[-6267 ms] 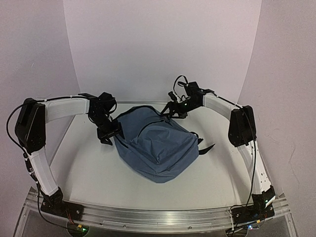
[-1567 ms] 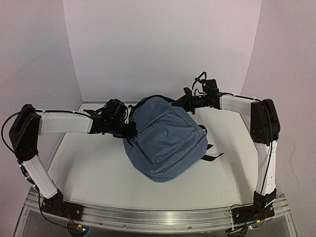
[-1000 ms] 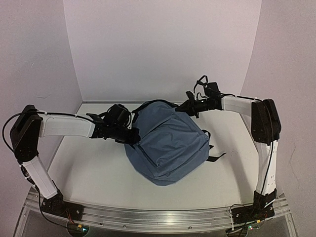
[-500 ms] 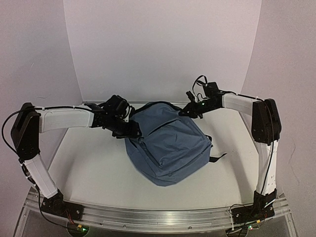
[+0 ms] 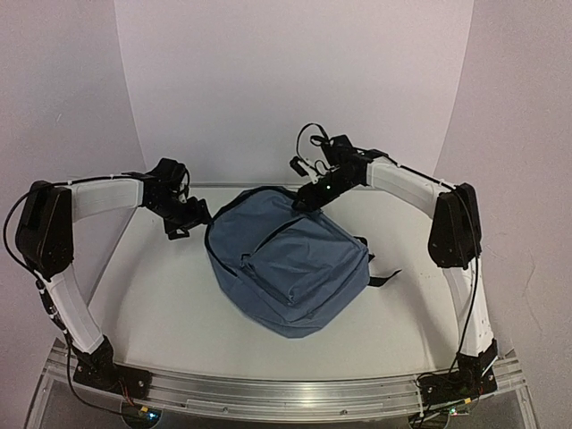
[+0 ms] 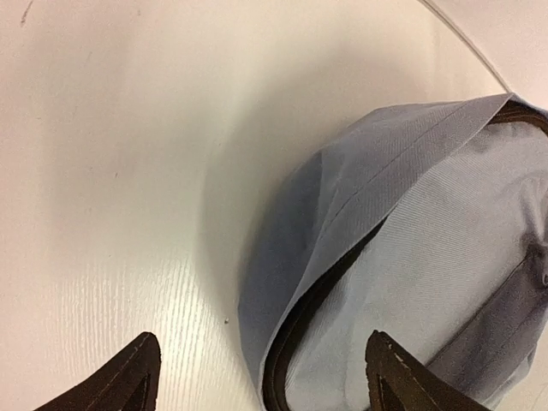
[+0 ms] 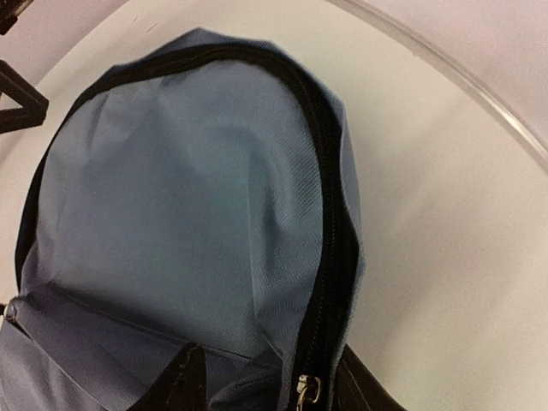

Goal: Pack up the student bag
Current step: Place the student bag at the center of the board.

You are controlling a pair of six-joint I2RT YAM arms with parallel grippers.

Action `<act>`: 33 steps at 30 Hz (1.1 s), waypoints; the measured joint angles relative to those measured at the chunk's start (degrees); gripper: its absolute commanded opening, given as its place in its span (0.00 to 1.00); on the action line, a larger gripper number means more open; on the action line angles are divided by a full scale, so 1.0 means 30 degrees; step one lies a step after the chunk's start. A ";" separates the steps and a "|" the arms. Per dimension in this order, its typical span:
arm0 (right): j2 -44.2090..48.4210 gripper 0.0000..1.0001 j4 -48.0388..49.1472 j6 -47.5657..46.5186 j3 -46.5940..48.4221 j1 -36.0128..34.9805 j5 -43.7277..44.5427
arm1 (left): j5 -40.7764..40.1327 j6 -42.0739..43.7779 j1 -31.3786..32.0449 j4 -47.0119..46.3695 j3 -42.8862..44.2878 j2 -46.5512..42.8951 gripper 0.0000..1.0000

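Note:
The slate-blue student bag (image 5: 286, 268) lies flat in the middle of the white table, its black main zipper (image 7: 321, 223) closed along the top. My left gripper (image 5: 183, 222) hangs just left of the bag's upper corner and is open wide. In its wrist view the bag's piped edge (image 6: 317, 291) runs up between the fingertips (image 6: 137, 381) untouched. My right gripper (image 5: 306, 195) is at the bag's top edge. Its jaws stand apart, either side of the zipper band, with the metal zipper pull (image 7: 306, 390) between them.
A black strap (image 5: 380, 277) sticks out from the bag's right side. The curved white backdrop (image 5: 286, 107) rises close behind both grippers. An aluminium rail (image 5: 286, 393) runs along the near table edge.
Both grippers have opened and let go of the bag. The left arm has drawn back to the left. The right arm has swung left, and the bag has settled flat, shifted left.

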State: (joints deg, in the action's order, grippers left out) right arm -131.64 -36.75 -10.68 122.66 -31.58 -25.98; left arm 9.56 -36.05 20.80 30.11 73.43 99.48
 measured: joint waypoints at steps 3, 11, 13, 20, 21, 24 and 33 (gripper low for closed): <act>-0.0395 0.82 -0.0184 -0.0707 0.1213 -0.0210 0.0906 | 0.0684 0.0288 -0.0146 0.0357 0.0789 0.1171 0.85; 0.2866 0.98 -0.0683 -0.0420 -0.1239 0.0009 -0.0992 | 0.2090 0.0457 -0.0038 0.0433 0.0837 0.1962 0.62; 0.4141 0.98 -0.0967 -0.0149 -0.2502 -0.0010 -0.1636 | 0.2488 0.0440 -0.0038 0.0294 0.0837 0.2025 0.43; 0.6762 0.98 -0.3347 -0.0378 -0.6173 -0.0046 -0.2418 | 0.4020 0.0202 -0.0038 -0.0736 0.0618 0.2231 0.07; 0.6958 0.98 -0.3759 -0.0519 -0.6899 0.0039 -0.2544 | 0.4149 0.0166 -0.0038 -0.0922 0.0508 0.2213 0.06; 0.7271 0.97 -0.4599 -0.0955 -0.8958 0.0517 -0.2661 | 0.4285 0.0044 0.0020 -0.1467 0.0021 0.2056 0.07; 0.7218 0.94 -0.6678 -0.2786 -1.0435 0.2286 -0.3232 | 0.3952 -0.0576 0.0489 -0.1244 -0.1471 0.0821 0.58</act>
State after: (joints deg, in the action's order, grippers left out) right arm -109.98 -56.78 -19.04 91.35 -24.72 -35.67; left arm 21.41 -37.78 22.27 26.37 69.02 101.94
